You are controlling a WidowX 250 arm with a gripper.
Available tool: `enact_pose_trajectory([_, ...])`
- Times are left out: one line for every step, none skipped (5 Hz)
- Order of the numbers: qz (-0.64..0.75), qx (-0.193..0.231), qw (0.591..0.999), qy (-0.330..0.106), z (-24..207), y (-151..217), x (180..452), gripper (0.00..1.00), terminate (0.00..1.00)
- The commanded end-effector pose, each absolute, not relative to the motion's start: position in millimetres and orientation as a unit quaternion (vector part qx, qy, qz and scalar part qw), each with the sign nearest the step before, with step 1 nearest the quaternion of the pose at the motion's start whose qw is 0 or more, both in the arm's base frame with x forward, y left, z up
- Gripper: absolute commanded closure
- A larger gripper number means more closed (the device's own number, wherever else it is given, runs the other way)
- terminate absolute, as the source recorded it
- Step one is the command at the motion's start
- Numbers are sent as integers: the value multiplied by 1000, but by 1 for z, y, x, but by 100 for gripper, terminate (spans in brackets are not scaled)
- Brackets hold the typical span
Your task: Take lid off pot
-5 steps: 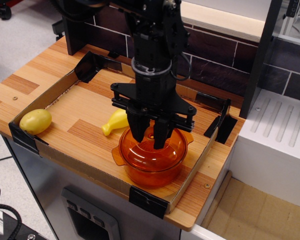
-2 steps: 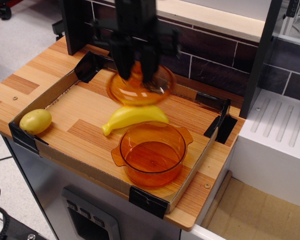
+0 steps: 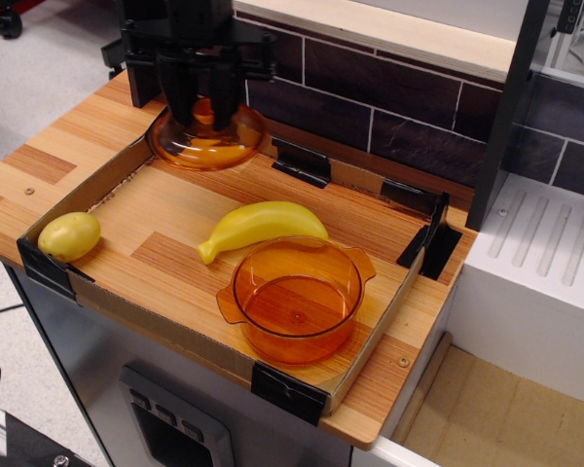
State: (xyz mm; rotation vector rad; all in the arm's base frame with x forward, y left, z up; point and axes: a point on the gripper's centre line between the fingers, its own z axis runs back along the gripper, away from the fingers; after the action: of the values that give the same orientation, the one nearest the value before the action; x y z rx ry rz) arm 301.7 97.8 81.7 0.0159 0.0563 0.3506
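Observation:
The orange pot (image 3: 296, 300) stands uncovered at the front right of the wooden tray area, with nothing inside it. The translucent orange lid (image 3: 206, 138) hangs in the air over the tray's back left corner. My black gripper (image 3: 202, 109) is shut on the lid's central knob and holds it from above, well away from the pot.
A yellow banana (image 3: 261, 225) lies just behind the pot. A yellowish potato-like fruit (image 3: 69, 235) sits at the tray's front left corner. Low cardboard walls (image 3: 370, 331) with black corner clips (image 3: 288, 391) ring the tray. A dark brick wall (image 3: 389, 107) stands behind.
My gripper lifted the lid off the pot and carried it up, back and left to the tray's back left corner. The pot stayed in place and now stands open.

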Motion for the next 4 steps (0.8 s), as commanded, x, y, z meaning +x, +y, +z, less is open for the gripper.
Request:
enact_pose_trajectory([185, 38, 982, -5, 75, 137, 307, 100, 0])
enact_pose_trajectory([173, 46, 984, -3, 64, 135, 305, 100, 0])
enact_pose_trajectory([177, 52, 983, -3, 53, 133, 310, 100, 0])
enact_pose_trajectory([179, 47, 983, -1, 49, 129, 314, 100, 0])
